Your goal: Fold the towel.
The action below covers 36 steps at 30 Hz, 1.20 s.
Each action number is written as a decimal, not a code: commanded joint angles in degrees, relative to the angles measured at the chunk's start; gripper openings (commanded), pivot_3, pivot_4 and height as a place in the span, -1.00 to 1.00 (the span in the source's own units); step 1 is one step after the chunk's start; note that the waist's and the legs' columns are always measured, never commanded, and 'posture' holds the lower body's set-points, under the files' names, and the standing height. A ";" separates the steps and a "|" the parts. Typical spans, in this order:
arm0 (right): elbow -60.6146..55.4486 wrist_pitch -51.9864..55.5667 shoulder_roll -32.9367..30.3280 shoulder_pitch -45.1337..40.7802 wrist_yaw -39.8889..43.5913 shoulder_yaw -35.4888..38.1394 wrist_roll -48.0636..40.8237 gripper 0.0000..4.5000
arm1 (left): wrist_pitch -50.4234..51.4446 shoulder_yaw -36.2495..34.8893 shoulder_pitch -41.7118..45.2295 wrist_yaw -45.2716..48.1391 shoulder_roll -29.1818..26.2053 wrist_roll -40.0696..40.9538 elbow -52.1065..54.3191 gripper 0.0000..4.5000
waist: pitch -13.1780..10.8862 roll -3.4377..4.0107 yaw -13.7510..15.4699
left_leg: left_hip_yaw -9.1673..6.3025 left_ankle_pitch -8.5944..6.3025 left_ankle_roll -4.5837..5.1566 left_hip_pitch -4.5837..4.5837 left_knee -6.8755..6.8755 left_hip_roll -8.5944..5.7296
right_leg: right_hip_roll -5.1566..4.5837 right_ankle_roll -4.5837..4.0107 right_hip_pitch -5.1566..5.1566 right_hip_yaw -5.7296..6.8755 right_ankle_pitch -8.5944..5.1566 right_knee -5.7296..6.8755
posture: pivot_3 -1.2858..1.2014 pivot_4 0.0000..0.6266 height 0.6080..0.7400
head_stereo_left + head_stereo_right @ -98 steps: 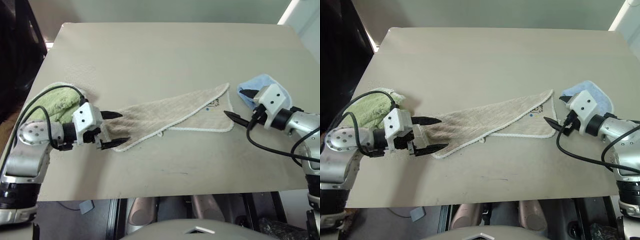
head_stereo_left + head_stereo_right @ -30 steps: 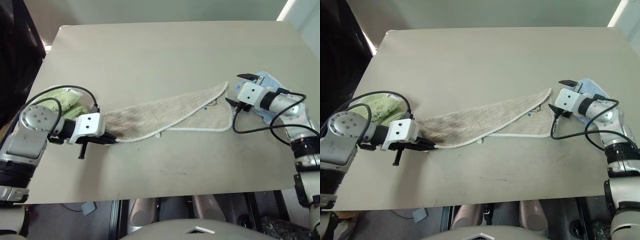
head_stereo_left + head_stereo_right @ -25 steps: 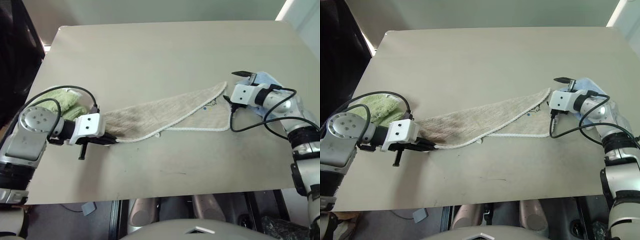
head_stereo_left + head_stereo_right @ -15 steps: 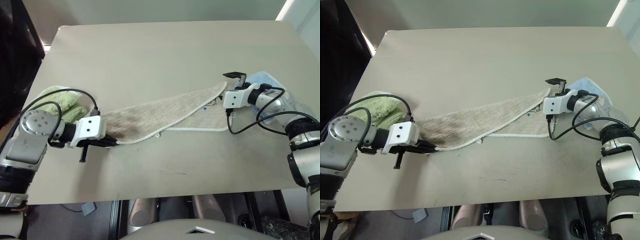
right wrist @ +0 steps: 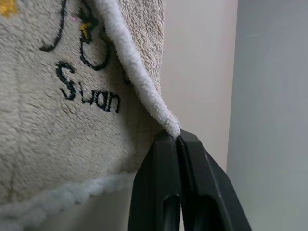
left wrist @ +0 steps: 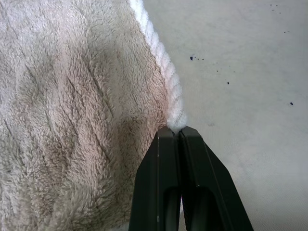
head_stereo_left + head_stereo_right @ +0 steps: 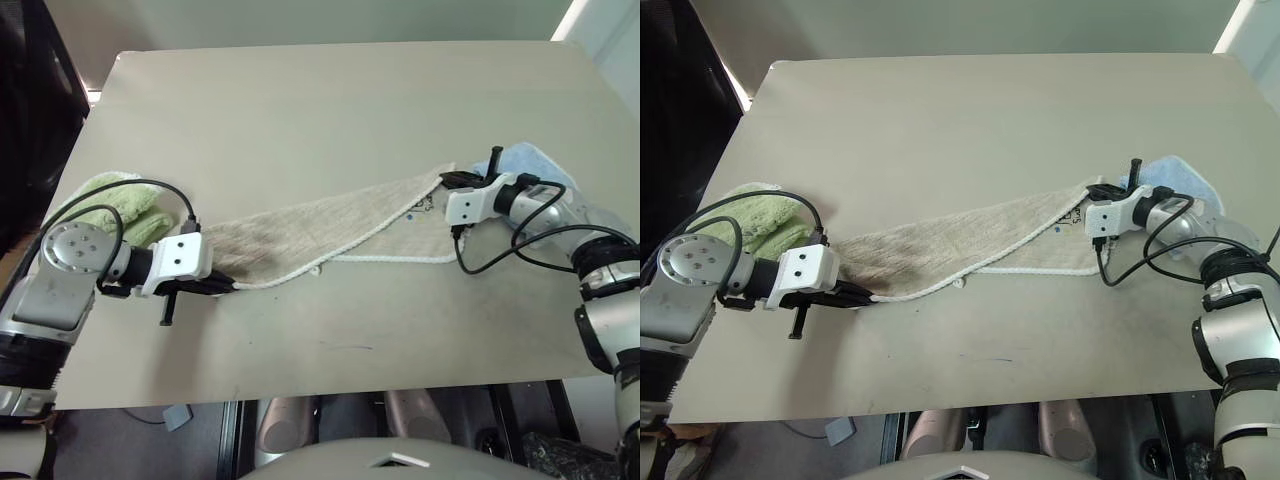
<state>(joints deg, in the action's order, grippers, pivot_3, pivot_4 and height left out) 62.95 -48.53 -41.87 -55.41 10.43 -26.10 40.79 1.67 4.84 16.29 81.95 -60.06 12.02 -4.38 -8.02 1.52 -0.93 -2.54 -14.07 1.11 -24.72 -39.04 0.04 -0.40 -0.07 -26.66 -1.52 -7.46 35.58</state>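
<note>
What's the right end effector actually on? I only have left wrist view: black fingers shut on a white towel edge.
Observer: The right end effector is shut on the beige towel's white-edged corner, beside the embroidered "Swan" mark.
Operator: Anything else on the table?
Observer: A fluffy green towel lies behind the left end effector.
Operator: And on the right side?
Observer: A light-blue towel sits just behind the right end effector.
</note>
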 commanded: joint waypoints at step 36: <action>-84.74 62.12 -21.96 52.70 55.84 41.16 -70.32 -0.98 | 17.06 -26.06 0.41 -7.75 1.56 16.52 -3.32 -1.00 | -0.12 -0.05 0.28 | 0.18 -0.14 -0.59 -0.25 -0.05 0.08 | 0.10 0.45 0.04 0.00 -0.85 -0.30 | 0.03 -0.52 0.94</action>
<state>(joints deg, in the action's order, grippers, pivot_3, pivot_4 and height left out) -16.24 10.64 -62.89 -3.60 66.06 11.08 -26.55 18.35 -18.51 18.05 73.84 -57.17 27.84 -11.35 -8.14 1.48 -0.65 -2.37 -14.28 0.53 -24.87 -39.13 0.12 -0.29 0.25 -26.51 -1.52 -8.42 35.29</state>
